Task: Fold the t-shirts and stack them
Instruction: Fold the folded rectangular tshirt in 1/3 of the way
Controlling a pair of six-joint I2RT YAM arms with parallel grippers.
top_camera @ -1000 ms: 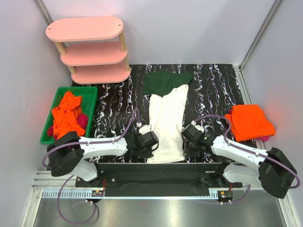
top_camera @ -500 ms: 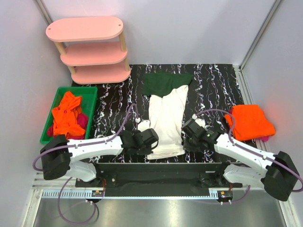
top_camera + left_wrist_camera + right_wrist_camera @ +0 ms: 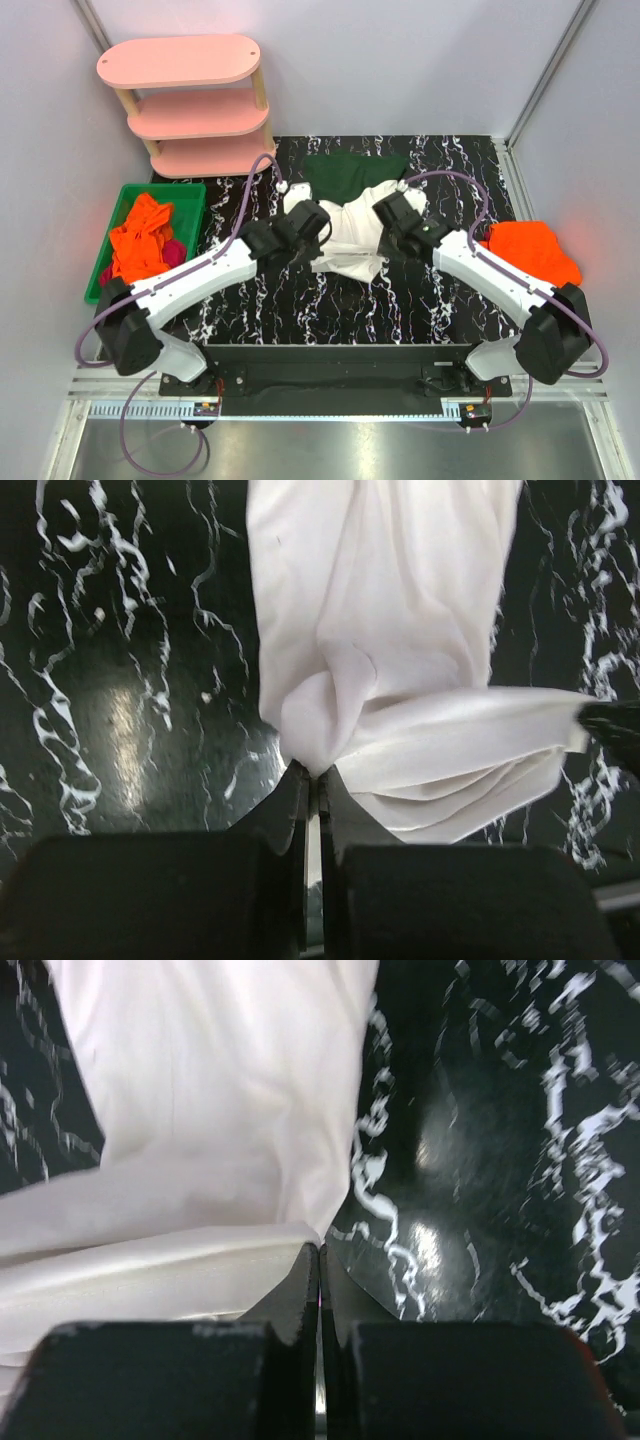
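My left gripper [image 3: 312, 772] and right gripper [image 3: 320, 1248] each pinch a corner of the white t-shirt [image 3: 350, 240] mid-fold, one orange t-shirt [image 3: 528, 258] lies folded aside, and more wait in the green bin [image 3: 160, 187].

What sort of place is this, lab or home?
Probably a lab test cell: plain white panel walls boxing in a black marble-patterned tabletop, plus staged props, a pink three-tier shelf and a green plastic bin.

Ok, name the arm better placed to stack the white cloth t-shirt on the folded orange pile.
Right, probably. The folded orange pile lies nearer the right gripper; the left gripper would reach across the white cloth t-shirt.
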